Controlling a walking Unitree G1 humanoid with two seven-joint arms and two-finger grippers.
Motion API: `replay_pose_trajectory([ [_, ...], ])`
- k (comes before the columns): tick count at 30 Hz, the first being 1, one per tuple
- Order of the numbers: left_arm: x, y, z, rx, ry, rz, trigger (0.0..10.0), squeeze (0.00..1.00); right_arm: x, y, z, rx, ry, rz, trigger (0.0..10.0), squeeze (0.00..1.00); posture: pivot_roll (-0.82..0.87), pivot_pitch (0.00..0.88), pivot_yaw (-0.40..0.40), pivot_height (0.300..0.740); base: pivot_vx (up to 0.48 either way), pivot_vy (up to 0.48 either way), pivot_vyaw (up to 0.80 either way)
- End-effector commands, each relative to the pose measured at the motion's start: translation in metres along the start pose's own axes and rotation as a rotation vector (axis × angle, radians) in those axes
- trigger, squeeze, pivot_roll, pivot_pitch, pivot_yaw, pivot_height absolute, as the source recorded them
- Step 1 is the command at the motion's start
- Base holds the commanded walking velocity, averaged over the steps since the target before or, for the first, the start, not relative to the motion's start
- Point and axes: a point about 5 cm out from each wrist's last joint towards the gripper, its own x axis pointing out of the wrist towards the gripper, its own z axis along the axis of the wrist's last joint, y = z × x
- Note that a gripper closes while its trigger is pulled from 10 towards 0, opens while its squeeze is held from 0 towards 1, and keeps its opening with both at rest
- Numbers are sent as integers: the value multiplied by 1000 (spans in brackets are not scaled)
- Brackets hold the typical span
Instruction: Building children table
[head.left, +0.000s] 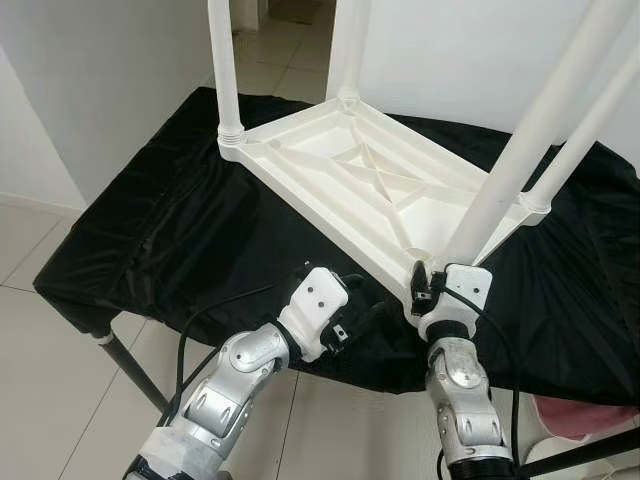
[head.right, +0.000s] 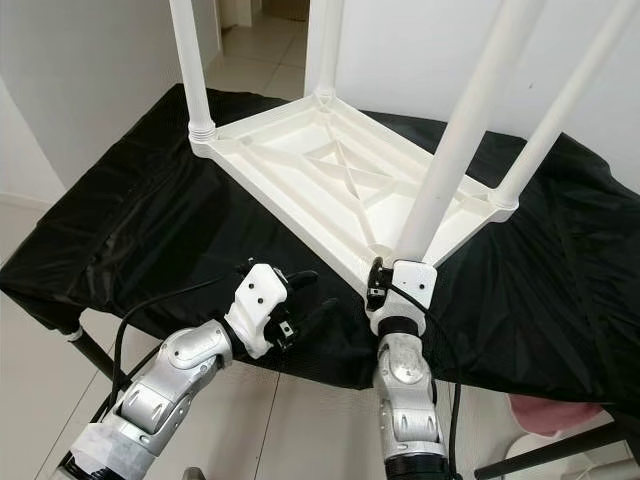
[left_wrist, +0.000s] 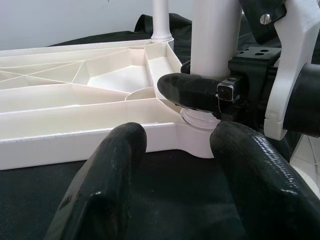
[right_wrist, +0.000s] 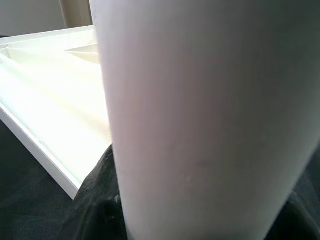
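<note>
A white plastic children's table (head.left: 370, 185) lies upside down on a black-covered workbench (head.left: 170, 220), with its legs standing upright. My right gripper (head.left: 425, 285) is shut on the base of the near leg (head.left: 520, 150), just above its corner socket. In the left wrist view one right fingertip (left_wrist: 192, 92) curls round that leg (left_wrist: 215, 35). In the right wrist view the leg (right_wrist: 200, 125) is very close. My left gripper (head.left: 355, 315) is open, over the cloth just left of that corner, with nothing between its fingers (left_wrist: 110, 175).
The other legs rise at the far left (head.left: 224, 70), the back (head.left: 345, 50) and the right (head.left: 590, 120). The bench's front edge runs just under both wrists. A pink object (head.left: 585, 415) lies on the floor at lower right. Tiled floor and white walls surround the bench.
</note>
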Motion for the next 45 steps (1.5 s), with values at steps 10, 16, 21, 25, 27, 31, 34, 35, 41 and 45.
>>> replay_pose_trajectory([
  [10, 0, -3, 0, 9, 6, -44, 10000, 0, -4, 3, -5, -41, 47, -38, 10000, 0, 22, 28, -64, 740, 0, 0, 0],
  [16, 1, -3, 0, 10, 5, -40, 10000, 0, -2, 1, 1, -8, 12, -6, 10000, 1000, 24, 28, -67, 740, 0, 0, 0],
  [21, 0, -3, 0, 14, 3, -34, 10000, 0, -2, -7, 4, -10, -17, 89, 10000, 1000, 24, 32, -70, 740, 0, 0, 0],
  [25, 0, -2, 1, 14, 2, -31, 10000, 0, -2, -15, 7, -37, -51, 177, 10000, 1000, 25, 34, -70, 740, 0, 0, 0],
  [27, -1, -1, 1, 13, 3, -30, 10000, 0, -1, -20, 8, -44, -61, 231, 10000, 467, 25, 36, -69, 740, 0, 0, 0],
  [31, -2, -1, 1, 14, 4, -29, 10000, 0, 1, -26, 10, -57, -80, 300, 10000, 0, 24, 38, -67, 740, 0, 0, 0],
  [34, -2, 0, 1, 15, 5, -27, 10000, 0, 3, -29, 11, -68, -91, 372, 10000, 0, 21, 40, -62, 740, 0, 0, 0],
  [35, -2, 1, 1, 16, 5, -26, 10000, 0, 5, -31, 11, -75, -91, 398, 10000, 0, 21, 40, -61, 740, 0, 0, 0],
  [41, -1, 2, 1, 17, 6, -22, 10000, 0, 15, -36, 9, -62, -64, 529, 10000, 0, 21, 43, -61, 740, 0, 0, 0],
  [45, 0, 2, 2, 17, 3, -21, 10000, 0, 22, -32, 6, -41, -37, 607, 10000, 0, 24, 46, -59, 740, 0, 0, 0],
])
